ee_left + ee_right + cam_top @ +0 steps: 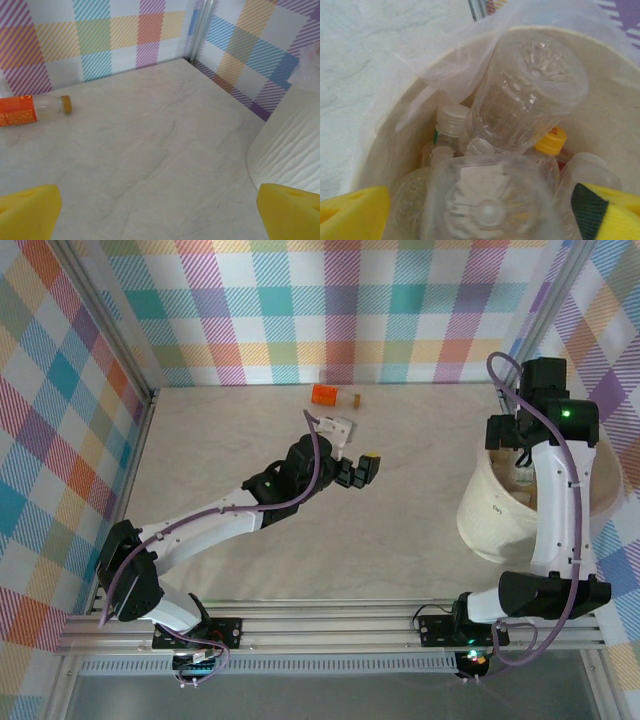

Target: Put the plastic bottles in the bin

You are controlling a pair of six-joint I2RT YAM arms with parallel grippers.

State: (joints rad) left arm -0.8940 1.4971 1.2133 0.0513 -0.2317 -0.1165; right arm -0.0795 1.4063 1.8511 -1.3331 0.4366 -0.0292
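Note:
A clear plastic bottle with an orange label and tan cap lies on its side near the back wall; it also lies at the left edge of the left wrist view. My left gripper hovers open over the table's middle, nothing between its yellow fingertips. The bin stands at the right. My right gripper is open above the bin's mouth. A blurred clear bottle sits between its fingers, touching neither. Several bottles lie inside, one with a yellow cap.
A thin translucent liner drapes over the bin's rim. The bin's ribbed outer wall stands right of my left gripper. Plaid walls close the table on the left, back and right. Bare tabletop lies between the left gripper and the orange-labelled bottle.

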